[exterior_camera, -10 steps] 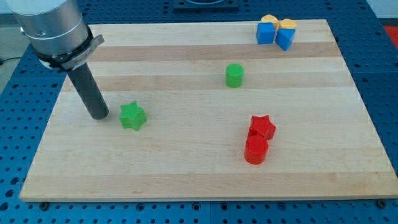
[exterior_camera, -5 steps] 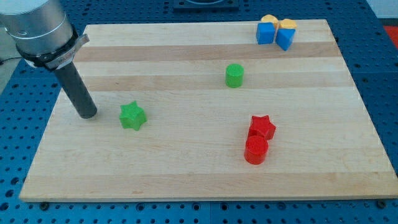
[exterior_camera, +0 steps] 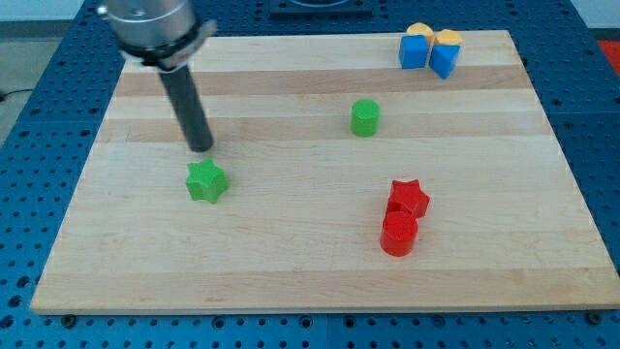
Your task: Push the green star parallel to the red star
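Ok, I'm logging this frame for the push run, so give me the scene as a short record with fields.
tip: my tip sits just above the green star, toward the view's top, small gap
green star: left of centre
red star: right of centre, touching the red cylinder below it
green cylinder: alone, upper middle
top-right cluster: blue blocks and orange blocks bunched together

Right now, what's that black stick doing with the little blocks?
It's a robot arm's rod, there to push blocks around the board. My tip sits just above the green star, toward the view's top, with a small gap, so it isn't touching. The red star lies off to the view's right, against a red cylinder. The job of lining the green star up with the red star isn't done yet.
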Robot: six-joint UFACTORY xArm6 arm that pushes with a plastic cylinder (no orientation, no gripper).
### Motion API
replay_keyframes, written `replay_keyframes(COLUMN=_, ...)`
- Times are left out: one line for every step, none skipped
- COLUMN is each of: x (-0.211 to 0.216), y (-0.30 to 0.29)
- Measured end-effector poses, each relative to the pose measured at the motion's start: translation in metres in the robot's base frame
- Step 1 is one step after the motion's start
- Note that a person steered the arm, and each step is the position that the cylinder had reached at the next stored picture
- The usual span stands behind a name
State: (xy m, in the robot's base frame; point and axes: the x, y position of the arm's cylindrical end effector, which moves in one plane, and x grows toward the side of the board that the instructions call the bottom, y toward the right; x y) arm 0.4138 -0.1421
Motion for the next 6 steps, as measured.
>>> replay_keyframes(x=0.005, y=0.052)
replay_keyframes(x=0.056, y=0.028)
replay_keyframes(x=0.095, y=-0.005)
replay_keyframes(x=0.095, y=-0.002)
replay_keyframes(x=0.09, y=0.022)
replay_keyframes(x=0.065, y=0.11)
